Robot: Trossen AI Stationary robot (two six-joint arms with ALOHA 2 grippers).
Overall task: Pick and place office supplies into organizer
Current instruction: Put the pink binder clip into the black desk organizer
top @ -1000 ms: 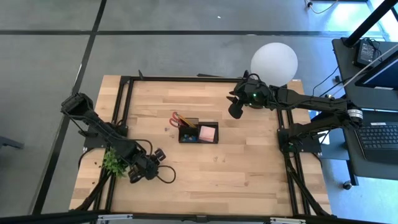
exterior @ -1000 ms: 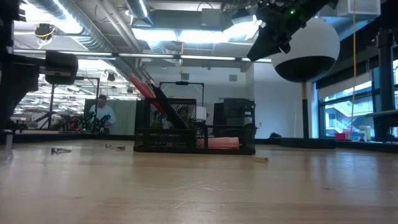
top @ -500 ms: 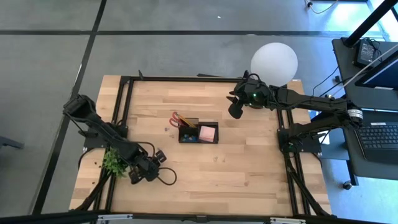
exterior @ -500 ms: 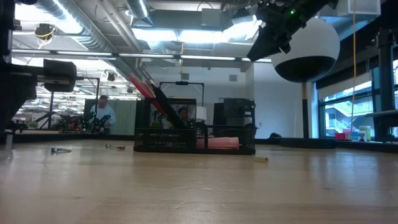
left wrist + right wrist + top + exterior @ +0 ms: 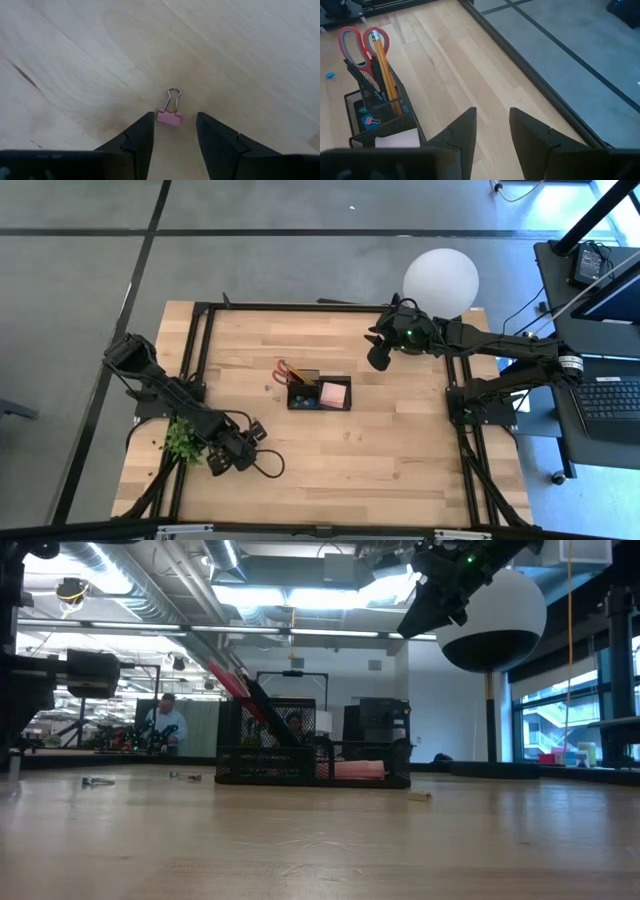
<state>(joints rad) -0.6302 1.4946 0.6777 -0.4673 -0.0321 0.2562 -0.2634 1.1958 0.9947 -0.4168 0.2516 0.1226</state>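
Pink binder clip (image 5: 169, 117) on the bare wood, near front-left corner of the table (image 5: 400, 440), right by the little green plant (image 5: 182, 440). Left gripper (image 5: 174, 131) hangs over it w/ fingers spread, and the clip's pink body sits in the gap between the tips, wire loop pointing straight away from the claw. So its long axis runs along the reach, not across it; imo a short push down brings the fingers either side of the body. Left arm is way nearer, obv.

Further back, mid-table, the organizer (image 5: 320, 394) already holds red-handled scissors (image 5: 356, 40), pencils (image 5: 384, 65), a sticky-note pad (image 5: 335, 393) and another small clip (image 5: 368, 120). A few tiny bits lie loose on the wood beside it.

Right gripper (image 5: 492, 131) is parked up high past the organizer, by the white lamp globe (image 5: 441, 278), fingers parted, nothing in them.

Vs a sec ago: left arm has crept a touch, otherwise nothing's moved.
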